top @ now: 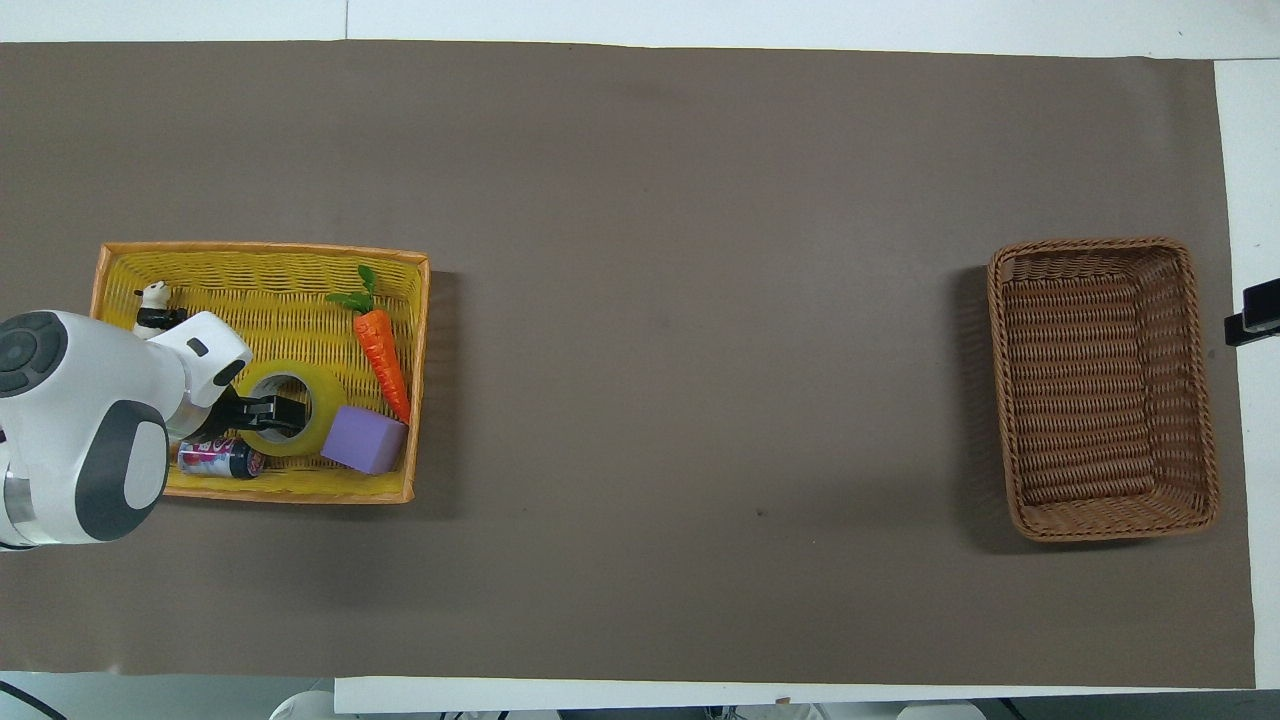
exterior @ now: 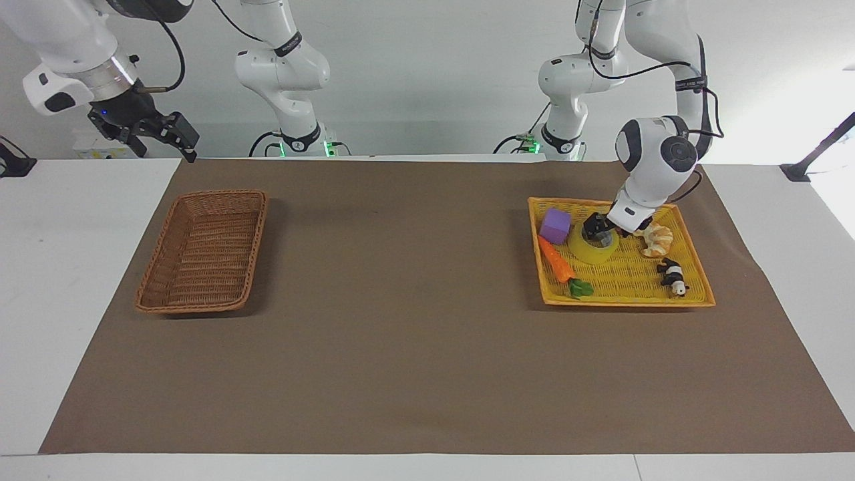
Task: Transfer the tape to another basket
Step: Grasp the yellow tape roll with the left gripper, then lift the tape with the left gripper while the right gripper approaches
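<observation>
Left gripper (top: 272, 411) at tape (top: 288, 408) in yellow tray (top: 260, 262)

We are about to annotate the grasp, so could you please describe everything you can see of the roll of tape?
The tape is a wide roll of translucent yellow packing tape with a pale inner ring. It lies flat, hole upward, in the yellow tray at the left arm's end of the table, beside the purple block and the toy carrot. The left gripper is down at the roll's edge nearest the robots, one of its fingers reaching into the hole.
</observation>
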